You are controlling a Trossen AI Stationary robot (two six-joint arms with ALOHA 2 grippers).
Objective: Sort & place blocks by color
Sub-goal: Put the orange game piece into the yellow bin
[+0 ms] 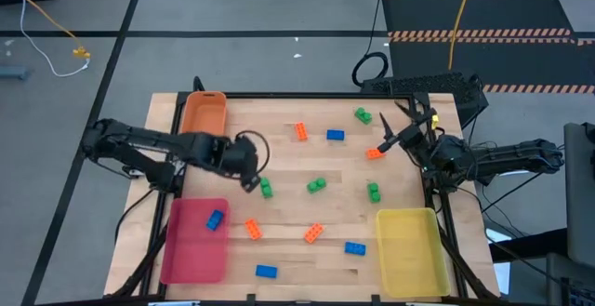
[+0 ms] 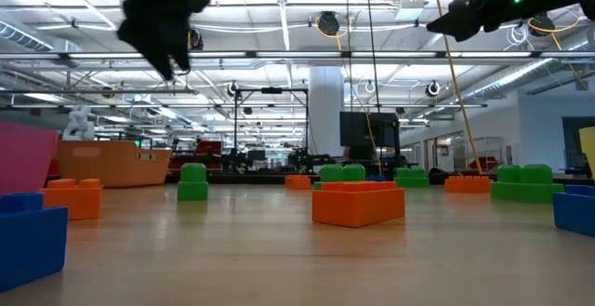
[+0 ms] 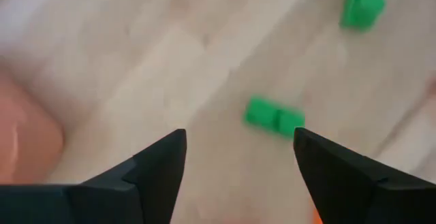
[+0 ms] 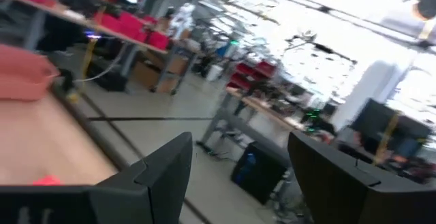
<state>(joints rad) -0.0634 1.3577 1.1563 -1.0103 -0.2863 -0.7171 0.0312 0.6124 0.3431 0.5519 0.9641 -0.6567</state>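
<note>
Blocks, small studded plastic bricks with no readable writing on them, are lying scattered over the pale wooden table point(image 1: 279, 171). One blue block point(image 1: 215, 219) is sitting in the smooth pink tray point(image 1: 191, 250) at about 8 o'clock on the table. The left gripper point(image 1: 249, 181) is hovering with its fingers spread and nothing between them, a green block point(image 1: 267, 189) lying just beside it at 4 o'clock. An orange tray point(image 1: 204, 113) is resting at 11 o'clock. The right gripper point(image 1: 390, 139) is hanging at 2 o'clock, fingers spread wide and empty, beside an orange block point(image 1: 374, 153). A glossy yellow tray point(image 1: 414, 250) is sitting at 5 o'clock.
</note>
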